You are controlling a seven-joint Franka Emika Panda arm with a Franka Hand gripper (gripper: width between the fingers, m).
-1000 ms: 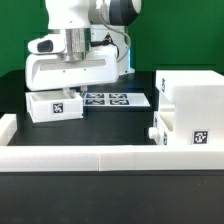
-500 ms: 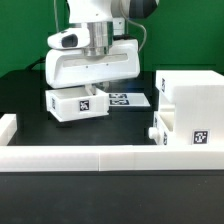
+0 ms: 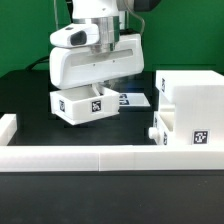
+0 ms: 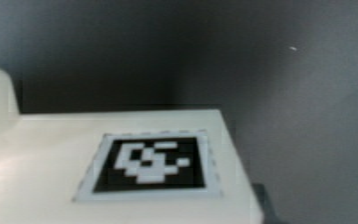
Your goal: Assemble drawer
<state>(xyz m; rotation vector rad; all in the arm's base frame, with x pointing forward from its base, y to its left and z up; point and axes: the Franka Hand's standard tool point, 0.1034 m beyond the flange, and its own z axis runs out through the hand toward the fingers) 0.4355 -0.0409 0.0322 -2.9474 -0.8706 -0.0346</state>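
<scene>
My gripper (image 3: 99,90) is shut on a small white tray box (image 3: 86,105) with a black-and-white tag. It holds the box slightly tilted, just above the black table. The fingertips are hidden behind the box. The large white drawer casing (image 3: 192,92) stands at the exterior view's right, apart from the held box. A second smaller white piece with a tag (image 3: 190,135) sits at the casing's front. The wrist view shows the held box's white front face with its tag (image 4: 151,163) over the dark table. No fingers show there.
The marker board (image 3: 137,100) lies flat behind the held box, partly hidden by it. Low white blocks form a border wall along the front (image 3: 100,160) and at the exterior view's left (image 3: 8,126).
My gripper has carried the tray box toward the exterior view's right, closer to the casing, and now covers more of the marker board. The casing has not moved.
</scene>
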